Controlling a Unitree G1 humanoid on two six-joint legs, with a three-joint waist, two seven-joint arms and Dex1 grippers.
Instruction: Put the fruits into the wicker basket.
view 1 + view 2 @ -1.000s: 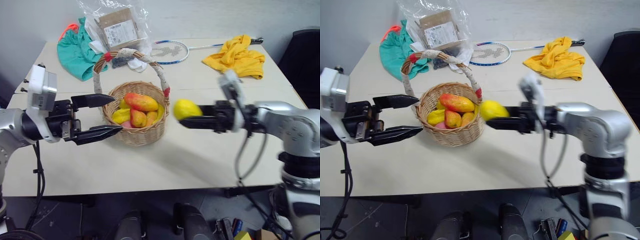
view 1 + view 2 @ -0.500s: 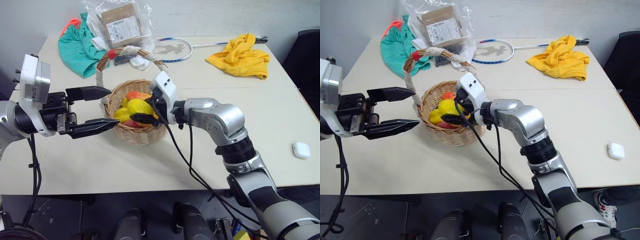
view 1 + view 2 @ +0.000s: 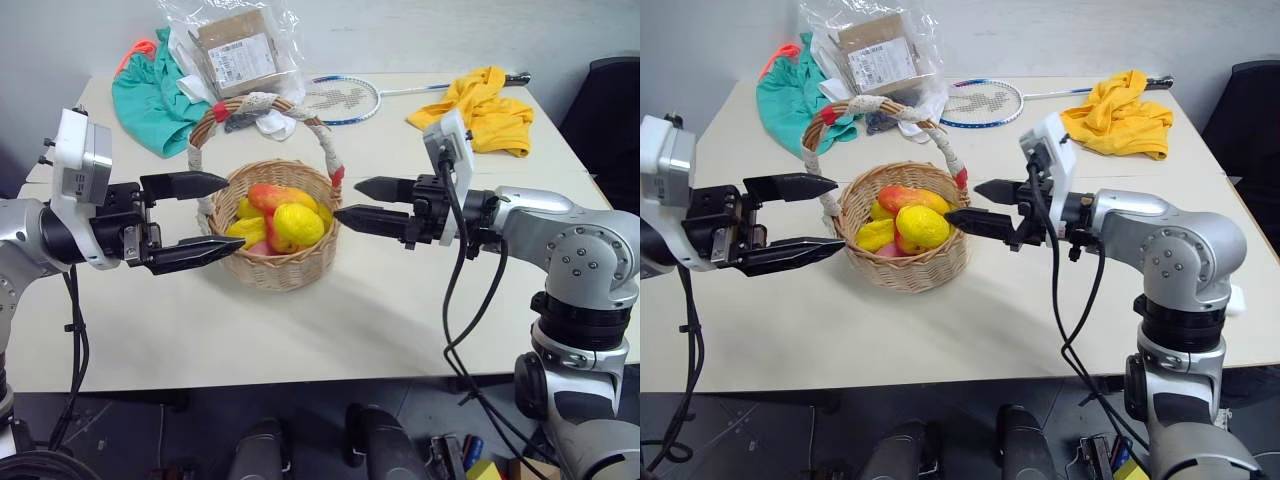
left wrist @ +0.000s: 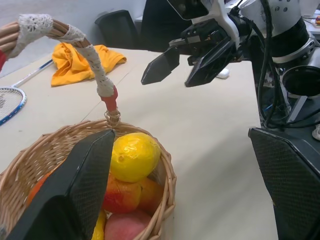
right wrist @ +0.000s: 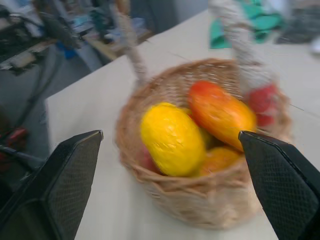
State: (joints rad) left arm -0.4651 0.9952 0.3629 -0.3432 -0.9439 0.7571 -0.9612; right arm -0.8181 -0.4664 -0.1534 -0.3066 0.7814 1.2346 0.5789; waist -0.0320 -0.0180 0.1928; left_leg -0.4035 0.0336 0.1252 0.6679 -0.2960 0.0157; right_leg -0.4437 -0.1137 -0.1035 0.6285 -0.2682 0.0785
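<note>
Lemon (image 3: 298,224) lies on top of the other fruits (image 3: 275,199) inside the basket (image 3: 277,265), toward its 3 o'clock rim, touching the red-blushed fruit beside it. A long orange-red fruit sits at the pile's 12 o'clock, and yellow pieces lie at 9 o'clock. Basket stands upright on the table (image 3: 330,330), handle (image 3: 262,102) arched over it, cloth-wrapped with red ties at its right foot and upper left.

Right gripper (image 3: 357,201) hangs level at 3 o'clock from the basket, just beside the rim, tips pointing at it. Fingers apart and empty, touching neither fruit nor wicker. In the right wrist view the lemon (image 5: 171,138) shows between its two spread fingers (image 5: 60,185), clear of both.

Left gripper (image 3: 211,214) hangs level at 9 o'clock from the basket, fingers apart and empty, upper tip near the handle's foot, lower tip near the wall. Contact cannot be told. In the left wrist view one finger (image 4: 75,195) covers part of the basket (image 4: 165,175), with the lemon (image 4: 134,156) just beyond.

Behind the basket, at 12 o'clock, lie a plastic bag with a cardboard box (image 3: 236,52) and a racket (image 3: 345,100). Green cloth (image 3: 150,90) lies at 11 o'clock; yellow cloth (image 3: 480,105) at 2 o'clock, well apart.
</note>
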